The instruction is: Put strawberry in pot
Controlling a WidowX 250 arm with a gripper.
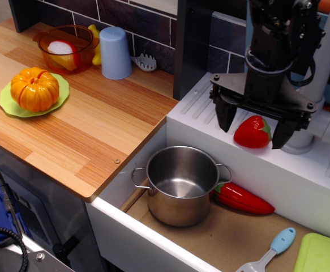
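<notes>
The strawberry [252, 132], glossy red with a green cap on its right side, lies on the white drainboard [198, 107] beside the sink. My gripper [253, 126] hangs right over it, open, with one black finger [226, 116] on its left and the other on its right, not closed on it. The steel pot [180, 184] stands upright and empty in the sink basin below and to the left of the strawberry, its two loop handles showing.
A red chili pepper [243, 198] lies against the pot's right side. A blue-handled utensil [272, 249] and a green board [320, 255] lie at the front right. On the wooden counter [97, 130] are a pumpkin on a green plate [34, 89], an orange bowl [68, 46] and a blue cup [115, 52].
</notes>
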